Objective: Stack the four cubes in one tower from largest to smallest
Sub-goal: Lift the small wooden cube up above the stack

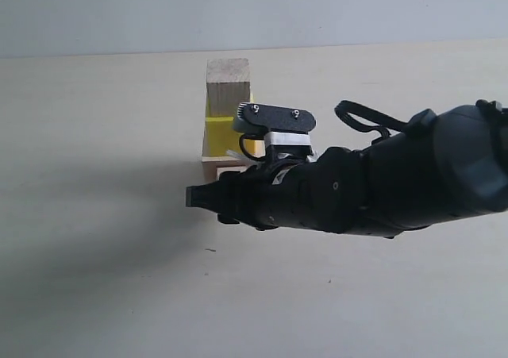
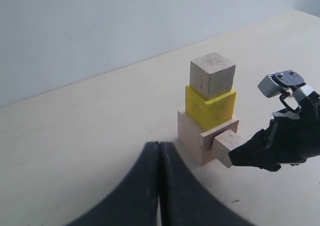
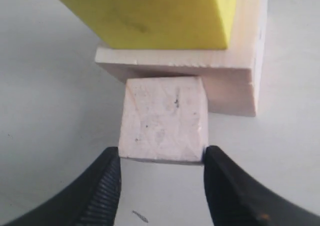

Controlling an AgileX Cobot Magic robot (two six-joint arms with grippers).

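Note:
A tower stands on the table: the large pale wood cube (image 2: 190,136) at the bottom, the yellow cube (image 2: 207,108) on it, and the medium wood cube (image 2: 212,75) on top. My right gripper (image 3: 162,155) is shut on the tiny wood cube (image 3: 164,120), its fingertips pressing on two opposite sides. It holds that cube (image 2: 226,142) just off the table, against the side of the large cube (image 3: 235,85) and below the yellow cube (image 3: 150,15). My left gripper (image 2: 159,151) is shut and empty, a short way from the tower.
The pale tabletop (image 1: 95,215) spreads all round the tower, with a plain wall (image 1: 238,9) behind it. My right arm (image 1: 381,187) reaches in from the right at the tower's base.

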